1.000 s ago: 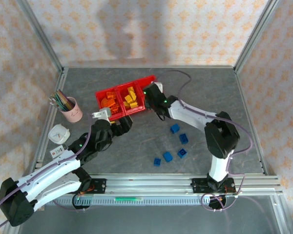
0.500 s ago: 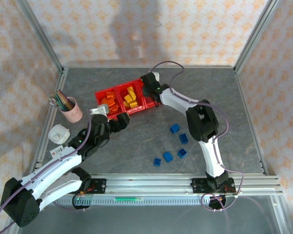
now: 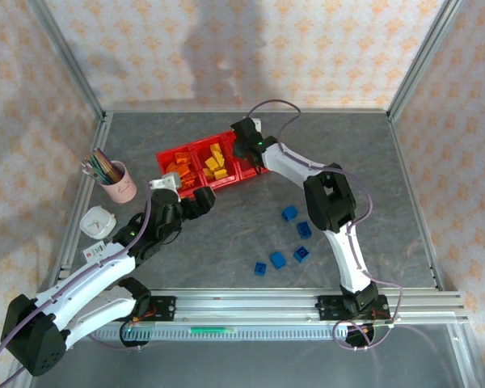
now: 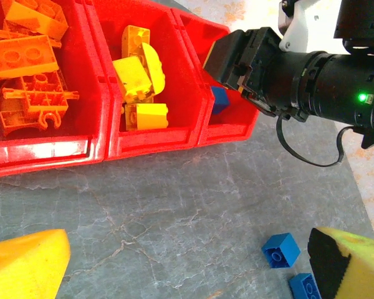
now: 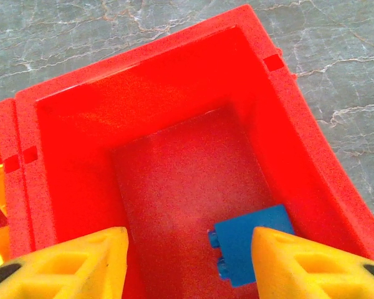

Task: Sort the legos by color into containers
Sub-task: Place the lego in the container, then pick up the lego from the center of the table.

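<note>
- Red plastic makes the three containers (image 3: 226,183), which are joined in one row on the grey table (image 3: 364,162), toward its far side.
- The left bin (image 4: 37,152) holds the orange bricks (image 4: 25,62). Several are piled together (one lies upside down and shows its hollow underside with a curved cut).
- The middle bin (image 4: 156,140) holds the yellow bricks (image 4: 137,78). About four can be counted, and they lie against each other.
- The right bin (image 5: 174,81) holds one blue brick (image 5: 252,243), which lies on the bin's floor close to a side wall.
- The right gripper (image 5: 188,246) hangs over this right bin with its fingers reaching down inside. Its jaws stand apart. The blue brick lies beyond the fingertips, partly hidden behind one finger (image 5: 311,265), so the brick is not clamped.
- The left gripper (image 4: 187,261) hovers above the table just in front of the bins. Its jaws are spread wide and nothing is between them.
- Five loose blue bricks (image 3: 289,212) lie scattered on the table in front of the row and to its right, well apart from the bins.
- A pink cup (image 3: 120,184) with coloured pencils stands to the left of the bins, apart from them.
</note>
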